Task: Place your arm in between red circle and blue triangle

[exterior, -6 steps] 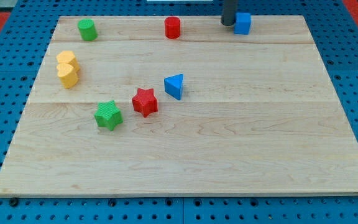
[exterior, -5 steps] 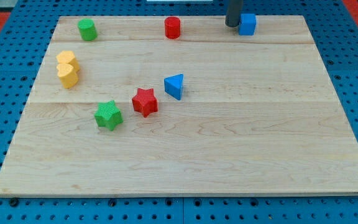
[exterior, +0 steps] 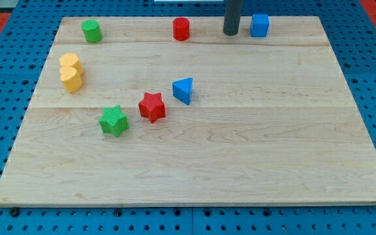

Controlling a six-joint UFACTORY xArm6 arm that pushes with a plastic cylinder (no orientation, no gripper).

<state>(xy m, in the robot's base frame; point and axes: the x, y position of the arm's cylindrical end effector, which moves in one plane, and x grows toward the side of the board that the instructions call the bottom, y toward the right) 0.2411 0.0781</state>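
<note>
The red circle (exterior: 181, 29) stands near the board's top edge, left of centre. The blue triangle (exterior: 183, 90) lies well below it, near the board's middle. My tip (exterior: 231, 32) rests on the board at the top, to the right of the red circle and just left of a blue cube (exterior: 260, 25), apart from both. It is well above and to the right of the blue triangle.
A red star (exterior: 152, 107) lies just left and below the blue triangle, a green star (exterior: 113, 121) further left. Two yellow blocks (exterior: 70, 72) sit touching at the left. A green cylinder (exterior: 91, 31) stands at the top left. The wooden board (exterior: 240, 150) lies on a blue pegboard.
My tip has moved left and slightly down, away from the blue cube. The blue cube sits a little further right than in the earliest frame. The other blocks have not moved.
</note>
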